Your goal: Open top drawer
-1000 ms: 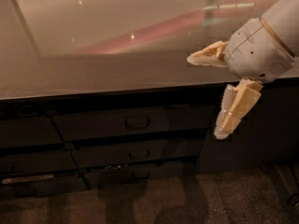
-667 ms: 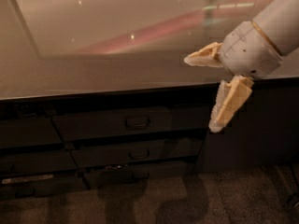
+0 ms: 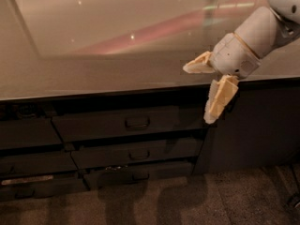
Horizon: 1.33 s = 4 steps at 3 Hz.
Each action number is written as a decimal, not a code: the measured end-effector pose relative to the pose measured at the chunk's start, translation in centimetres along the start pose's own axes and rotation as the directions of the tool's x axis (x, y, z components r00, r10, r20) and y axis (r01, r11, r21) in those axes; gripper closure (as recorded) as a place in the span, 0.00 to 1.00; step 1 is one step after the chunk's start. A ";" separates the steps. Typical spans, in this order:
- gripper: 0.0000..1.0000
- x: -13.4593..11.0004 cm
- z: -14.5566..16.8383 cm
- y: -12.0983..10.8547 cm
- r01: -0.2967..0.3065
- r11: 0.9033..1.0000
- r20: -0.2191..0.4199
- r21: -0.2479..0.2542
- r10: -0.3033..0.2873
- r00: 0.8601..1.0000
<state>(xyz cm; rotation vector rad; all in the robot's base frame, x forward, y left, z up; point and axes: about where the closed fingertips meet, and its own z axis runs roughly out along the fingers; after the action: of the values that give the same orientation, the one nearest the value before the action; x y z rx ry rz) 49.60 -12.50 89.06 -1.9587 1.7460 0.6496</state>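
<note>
The top drawer (image 3: 93, 125) is the wide dark front just under the counter, with a small loop handle (image 3: 137, 123) at its centre. Its front sits in line with the cabinet face. My gripper (image 3: 197, 95) hangs at the counter's front edge, to the right of the handle and slightly above it. It is open: one cream finger (image 3: 198, 63) points left over the counter edge, and the other finger (image 3: 219, 97) points down in front of the drawer's right end. Nothing is between them.
A glossy counter top (image 3: 93, 69) runs across the view above the drawers. Two slimmer drawer fronts (image 3: 136, 153) lie below the top one, and more fronts (image 3: 28, 135) sit to the left. A plain dark cabinet panel (image 3: 258, 125) stands at right, with carpet (image 3: 187, 200) below.
The gripper and arm have shifted left and down along the counter edge, closer to the drawer's handle. The drawer has not moved.
</note>
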 end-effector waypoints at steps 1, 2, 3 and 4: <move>0.00 0.0 0.0 0.0 0.000 1.000 0.000 0.001 0.000 1.000; 0.00 -0.8 1.1 -1.0 -0.011 1.000 -0.057 -0.005 0.011 0.998; 0.00 -2.4 2.7 -2.3 -0.020 1.000 -0.131 -0.010 0.018 0.991; 0.00 -4.5 4.7 -3.0 0.001 1.000 -0.193 -0.025 -0.006 0.981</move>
<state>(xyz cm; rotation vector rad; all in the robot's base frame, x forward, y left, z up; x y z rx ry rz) 51.89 -5.81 88.08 -2.1025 1.8542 0.4957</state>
